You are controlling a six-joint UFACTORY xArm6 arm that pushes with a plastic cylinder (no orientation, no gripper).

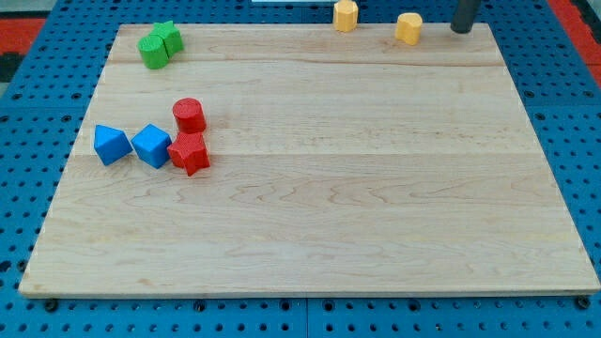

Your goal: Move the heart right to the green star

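A yellow block that looks like the heart (pixel 408 28) sits at the view's top edge of the wooden board (pixel 310 216), right of centre. Another yellow block, roughly hexagonal (pixel 346 15), sits to its left. Two green blocks touch each other at the view's top left: one looks like the star (pixel 152 51), and the other (pixel 170 36) is just below and to its left. My tip (pixel 460 30) is at the view's top right, a short way to the right of the heart and apart from it.
A red cylinder (pixel 189 115) stands above a red star (pixel 190 153) at the view's left. Two blue blocks (pixel 112 144) (pixel 150 145) lie in a row left of the red star, and the nearer one touches it. Blue pegboard (pixel 573 113) surrounds the board.
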